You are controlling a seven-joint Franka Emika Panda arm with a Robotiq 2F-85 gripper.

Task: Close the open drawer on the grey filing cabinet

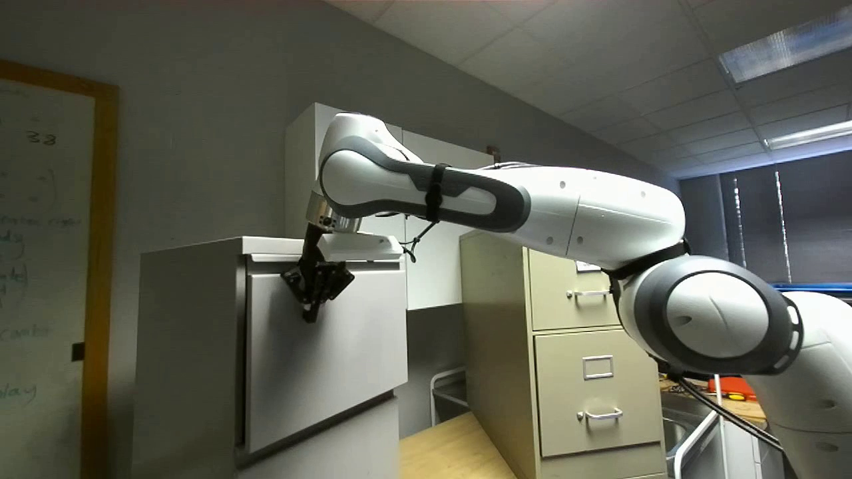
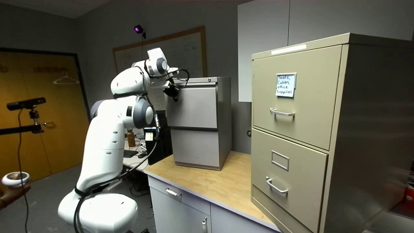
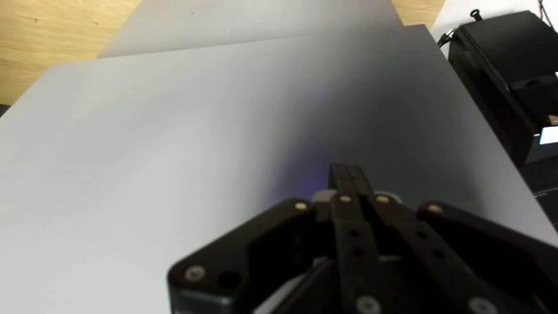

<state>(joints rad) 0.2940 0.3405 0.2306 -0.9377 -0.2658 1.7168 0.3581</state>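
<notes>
Before a grey wall [image 1: 206, 133], the gripper [image 3: 348, 173], jaws together, stands at or just off the drawer [image 1: 326, 362] of the grey filing cabinet [image 1: 186, 359], lower left of center in an exterior view. Closing appears only partly done; next, likely, a straight push until flush.

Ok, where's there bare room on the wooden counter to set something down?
Bare counter shows between the grey filing cabinet and the beige cabinet, out to the front edge. Crowded: the upper front of the drawer, where the fingers are, and the desk beyond, with keyboard and bottle.
</notes>
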